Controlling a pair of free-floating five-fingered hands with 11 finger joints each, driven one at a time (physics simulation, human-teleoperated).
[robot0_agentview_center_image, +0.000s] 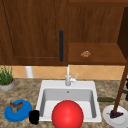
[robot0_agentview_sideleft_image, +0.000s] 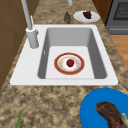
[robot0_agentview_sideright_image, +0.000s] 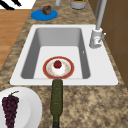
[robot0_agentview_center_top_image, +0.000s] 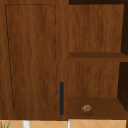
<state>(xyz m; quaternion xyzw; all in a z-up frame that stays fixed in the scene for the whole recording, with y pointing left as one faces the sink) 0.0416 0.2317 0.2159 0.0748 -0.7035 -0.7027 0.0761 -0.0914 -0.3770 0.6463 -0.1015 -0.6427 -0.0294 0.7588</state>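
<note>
Presently: one left hand (robot0_agentview_center_image: 33, 116), fingers' state indiscernible, between one blue plate (robot0_agentview_center_image: 11, 117) and one sink (robot0_agentview_center_image: 43, 88).

In the white sink (robot0_agentview_sideright_image: 110, 75) lies a red-rimmed plate (robot0_agentview_sideright_image: 58, 68) bearing a strawberry (robot0_agentview_sideright_image: 57, 64). A dark green bottle (robot0_agentview_sideright_image: 56, 100) lies on the counter just before it. Beside it, grapes (robot0_agentview_sideright_image: 10, 107) on a white plate (robot0_agentview_sideright_image: 30, 105). Faucet (robot0_agentview_sideright_image: 96, 37) at right; blue plate (robot0_agentview_sideright_image: 44, 15) far back.

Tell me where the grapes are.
The grapes lie on a white plate on the counter right of the sink, beside a dark green bottle lying on its side; right side view, bottom left.
</note>
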